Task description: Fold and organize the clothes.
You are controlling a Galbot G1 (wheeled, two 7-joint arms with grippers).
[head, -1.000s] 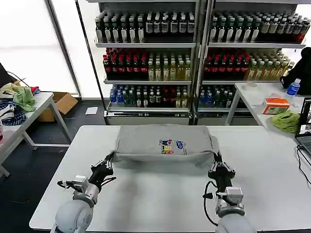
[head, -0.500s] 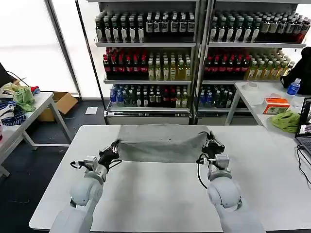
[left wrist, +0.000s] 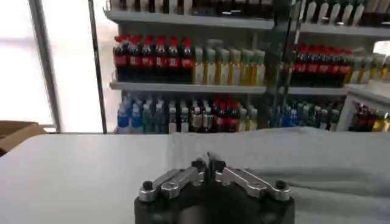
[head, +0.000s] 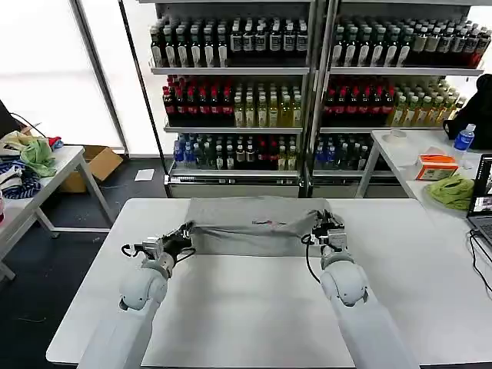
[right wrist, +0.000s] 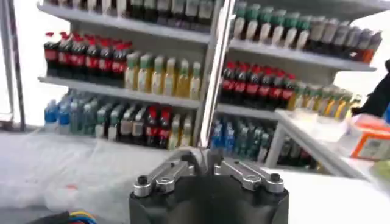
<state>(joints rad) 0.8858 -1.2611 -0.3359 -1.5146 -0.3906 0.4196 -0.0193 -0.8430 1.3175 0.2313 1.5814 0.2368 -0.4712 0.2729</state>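
One light grey shirt lies folded in a band across the far half of the white table; a thin strip of its print shows along the top fold. My left gripper is shut on the band's left corner, the fingers pressed together with the shirt spreading beside them. My right gripper is shut on the right corner, and grey cloth bunches between its fingers. Both arms reach far forward over the table.
Shelves of bottles stand right behind the table. A side table on the left holds a green cloth and a patterned cloth. The right table carries a green cloth, an orange box and a laptop.
Both grippers carried the shirt's near edge away from me toward the far edge, folding it over. The chest print, plain before, is now almost covered.
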